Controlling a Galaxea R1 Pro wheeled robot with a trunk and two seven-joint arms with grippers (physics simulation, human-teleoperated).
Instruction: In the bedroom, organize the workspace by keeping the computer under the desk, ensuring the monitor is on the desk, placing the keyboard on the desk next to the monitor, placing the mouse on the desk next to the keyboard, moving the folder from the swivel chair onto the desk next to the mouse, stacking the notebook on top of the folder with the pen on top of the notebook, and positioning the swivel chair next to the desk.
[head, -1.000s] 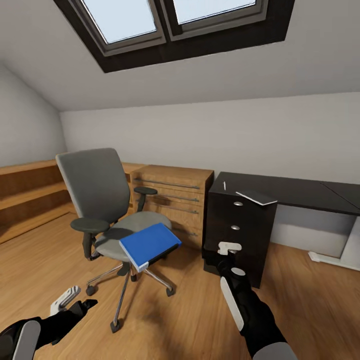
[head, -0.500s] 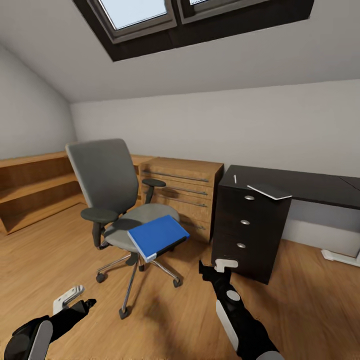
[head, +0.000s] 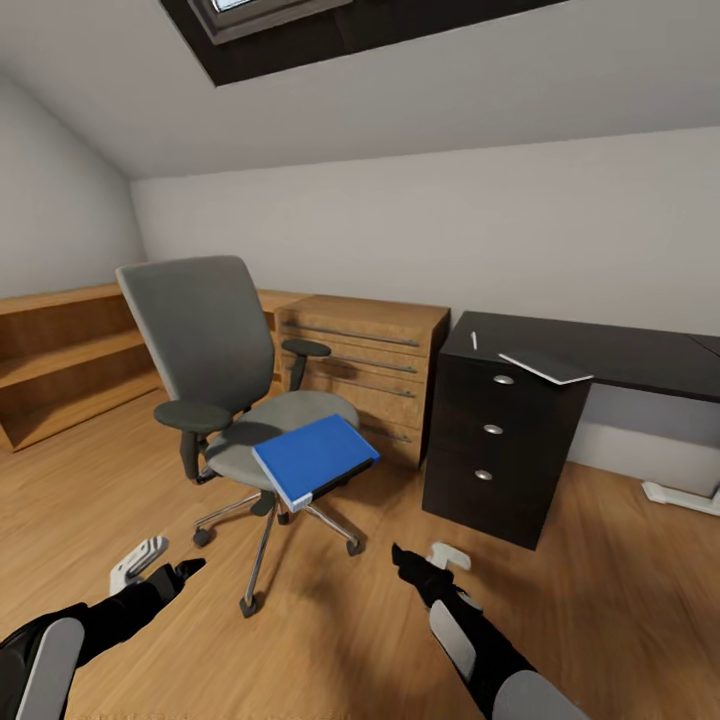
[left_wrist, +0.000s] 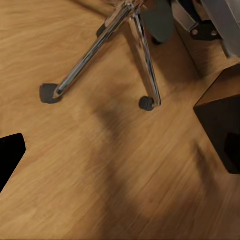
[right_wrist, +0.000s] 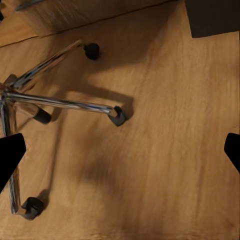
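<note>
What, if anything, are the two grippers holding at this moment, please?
Nothing. The left gripper and right gripper hang open above the floor, while the folder lies untouched on the swivel chair.

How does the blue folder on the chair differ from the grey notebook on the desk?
The folder is bright blue and thicker, with white page edges; the notebook is grey and thin. The folder lies on the chair seat, overhanging its front; the notebook lies on the desk, over the drawers. Both lie flat, untouched.
</note>
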